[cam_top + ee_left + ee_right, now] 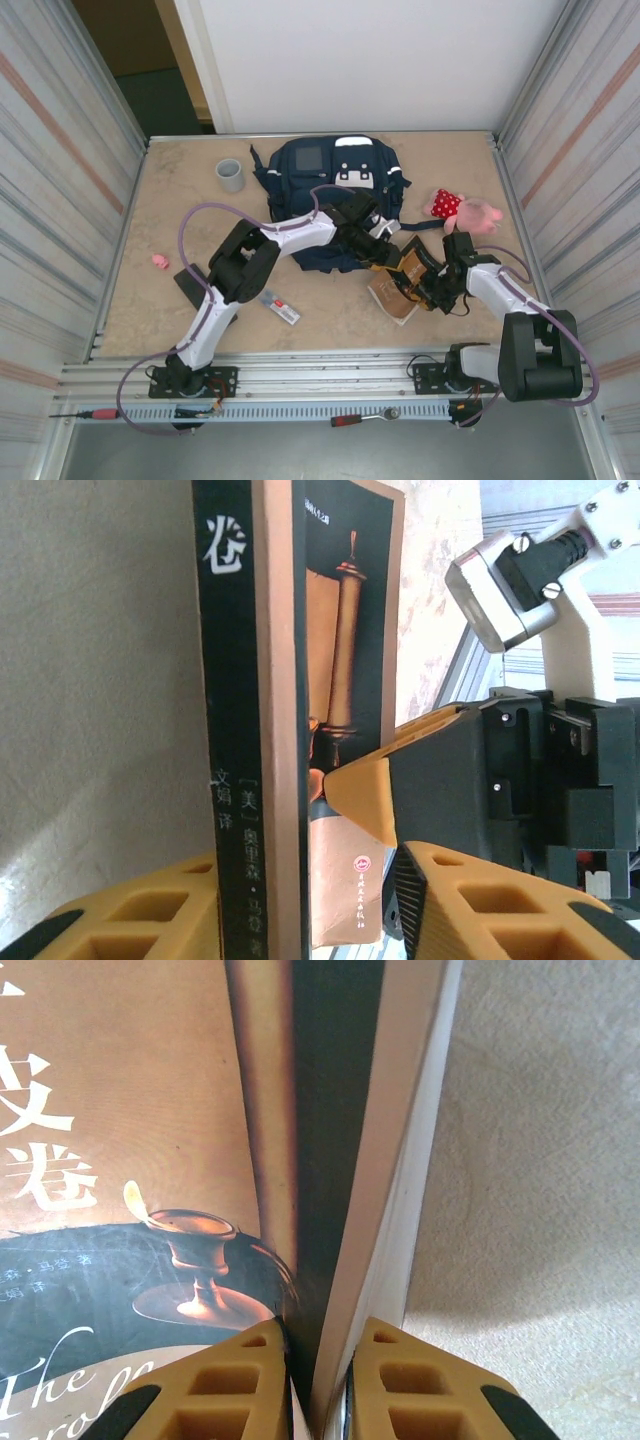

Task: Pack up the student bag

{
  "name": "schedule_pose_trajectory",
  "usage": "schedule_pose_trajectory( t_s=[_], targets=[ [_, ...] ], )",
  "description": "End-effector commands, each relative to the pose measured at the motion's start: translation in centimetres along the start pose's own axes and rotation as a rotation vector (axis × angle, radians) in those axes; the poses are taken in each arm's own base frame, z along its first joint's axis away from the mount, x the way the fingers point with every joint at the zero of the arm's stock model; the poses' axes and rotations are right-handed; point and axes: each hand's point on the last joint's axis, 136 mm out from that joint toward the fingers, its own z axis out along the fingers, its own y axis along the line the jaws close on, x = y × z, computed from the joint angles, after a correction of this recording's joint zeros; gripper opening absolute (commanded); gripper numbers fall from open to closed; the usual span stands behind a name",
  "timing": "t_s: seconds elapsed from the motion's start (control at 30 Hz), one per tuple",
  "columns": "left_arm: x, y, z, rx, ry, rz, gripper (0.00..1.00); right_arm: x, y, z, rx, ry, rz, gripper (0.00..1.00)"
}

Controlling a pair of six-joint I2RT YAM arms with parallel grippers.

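**Top view.** The student bag [335,175] lies at the far middle of the table [150,215], front pockets facing up. Just in front of it, the left gripper [385,245] and the right gripper [420,280] meet on a brown book [393,298]. The bag looks soft and slack, so its mouth will likely sag shut. The firmer zip rim or the top handle seems the best place to take hold. A grey cup [230,175] sits to its left and a pink plush toy [460,208] to its right.

**Left wrist.** The book's dark spine stands between the yellow fingers [130,920]. One finger seems to touch the spine, but I cannot tell whether the pair actually presses on it.

**Right wrist.** The jaws are pinched tight on the book's edge.

**Surface and room.** The tabletop is pale, marbled and smooth. Ribbed panels close both sides, with a white wall behind and a dark doorway at the far left.
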Motion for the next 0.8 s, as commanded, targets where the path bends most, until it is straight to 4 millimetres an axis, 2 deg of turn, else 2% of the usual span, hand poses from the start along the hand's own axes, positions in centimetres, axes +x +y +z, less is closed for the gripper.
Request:
schedule_pose_trajectory(
  t_s=[0.0, 0.07, 0.13, 0.27, 0.33, 0.37, 0.53, 0.63, 0.77],
  targets=[
    [1.1, -2.3, 0.8, 0.042, 0.037, 0.042, 0.38, -0.3, 0.7, 0.6, -0.03, -0.014, -0.008, 0.13],
    [0.8, -0.9, 0.1, -0.081, 0.009, 0.066, 0.26, -0.4, 1.0, 0.3, -0.037, -0.026, -0.019, 0.14],
    [0.4, -0.2, -1.0, -0.191, -0.023, 0.111, 0.12, -0.7, 1.3, -0.3, -0.048, -0.055, -0.028, 0.2],
    [-0.7, -0.7, -3.7, -0.307, -0.105, 0.202, 0.01, -1.6, 2.3, -2.7, -0.081, -0.151, -0.063, 0.36],
    [-1.2, -2.5, -4.9, -0.299, -0.15, 0.279, 0.0, -2.1, 2.9, -4.2, -0.109, -0.214, -0.086, 0.44],
    [-1.5, -4.1, -5.9, -0.284, -0.188, 0.334, 0.0, -2.4, 3.2, -5.1, -0.124, -0.26, -0.099, 0.48],
    [-2.3, -9.1, -9.8, -0.196, -0.348, 0.498, 0.0, -4.0, 5.8, -10.5, -0.274, -0.496, -0.225, 0.57],
    [-2.3, -11.7, -12.6, -0.118, -0.462, 0.597, 0.0, -3.7, 8.3, -14.6, -0.399, -0.626, -0.369, 0.61],
    [-1.3, -13.7, -16.4, -0.034, -0.618, 0.714, 0.0, -2.9, 11.1, -19.7, -0.551, -0.806, -0.543, 0.81]
  ],
)
